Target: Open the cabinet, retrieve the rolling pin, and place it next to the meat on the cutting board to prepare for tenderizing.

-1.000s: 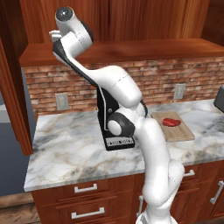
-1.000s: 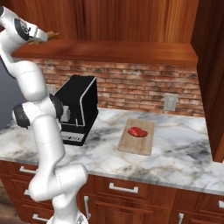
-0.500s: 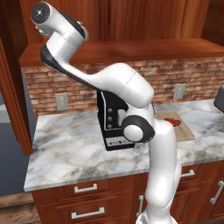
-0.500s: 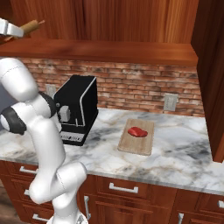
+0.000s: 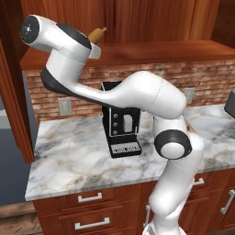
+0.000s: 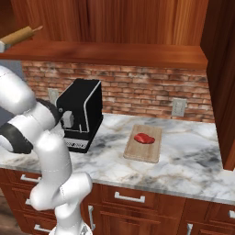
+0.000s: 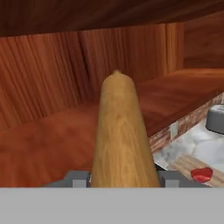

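My gripper [image 7: 124, 180] is shut on the rolling pin [image 7: 122, 131], a tan wooden cylinder that points away from the hand over the open cabinet's bottom shelf [image 7: 52, 131]. In the left base view the rolling pin's tip [image 5: 97, 33] sticks out past the white hand, level with the cabinet shelf [image 5: 156, 48]. In the right base view the rolling pin [image 6: 20, 35] is at the far left edge. The red meat [image 6: 144, 137] lies on the cutting board [image 6: 144, 149] on the counter, far to the right of and below the pin. The meat [image 7: 202, 174] also appears low on the right in the hand view.
A black coffee machine [image 6: 80, 114] stands on the marble counter [image 6: 193, 170] left of the board, beyond the arm's elbow [image 5: 147, 94]. An open cabinet door [image 6: 225, 87] hangs at the right and another door [image 5: 11, 92] at the left. Drawers [image 6: 131, 197] run below.
The hand has drawn the rolling pin back from the cabinet shelf. The elbow has drawn back away from the coffee machine. Meat and board have not moved.
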Robot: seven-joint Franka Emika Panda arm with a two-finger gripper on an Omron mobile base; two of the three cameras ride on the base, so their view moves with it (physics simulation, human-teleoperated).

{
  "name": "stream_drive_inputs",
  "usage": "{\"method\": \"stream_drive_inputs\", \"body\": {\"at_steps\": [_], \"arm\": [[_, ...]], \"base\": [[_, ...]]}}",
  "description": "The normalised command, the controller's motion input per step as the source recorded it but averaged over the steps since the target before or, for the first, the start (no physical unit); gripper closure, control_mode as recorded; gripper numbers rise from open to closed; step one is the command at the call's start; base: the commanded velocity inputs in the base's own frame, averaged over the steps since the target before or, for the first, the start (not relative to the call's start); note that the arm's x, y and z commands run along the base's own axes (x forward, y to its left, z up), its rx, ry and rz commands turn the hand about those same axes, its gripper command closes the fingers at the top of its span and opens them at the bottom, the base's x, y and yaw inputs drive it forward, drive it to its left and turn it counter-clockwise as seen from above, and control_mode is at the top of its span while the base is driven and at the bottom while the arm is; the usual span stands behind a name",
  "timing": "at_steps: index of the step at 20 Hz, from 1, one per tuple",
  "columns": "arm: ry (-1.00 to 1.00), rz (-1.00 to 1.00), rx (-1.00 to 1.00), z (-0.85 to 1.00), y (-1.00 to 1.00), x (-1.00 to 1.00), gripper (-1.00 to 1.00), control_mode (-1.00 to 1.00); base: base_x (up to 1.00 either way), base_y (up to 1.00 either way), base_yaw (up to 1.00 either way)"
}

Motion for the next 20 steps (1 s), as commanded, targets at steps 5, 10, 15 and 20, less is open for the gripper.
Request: {"method": "stream_drive_inputs", "body": {"at_steps": [5, 10, 15, 20], "arm": [[-0.02, -0.12, 0.15, -0.26, -0.62, -0.95, 1.0, -1.0], [0.0, -0.12, 0.17, -0.28, -0.81, -0.81, 1.0, -1.0], [0.0, -0.11, 0.17, -0.31, -0.84, -0.65, 1.0, -1.0], [0.0, -0.11, 0.16, -0.34, -0.8, -0.47, 1.0, -1.0]], "base": [[0.0, 0.0, 0.0], [0.0, 0.0, 0.0], [0.0, 0.0, 0.0], [0.0, 0.0, 0.0]]}}
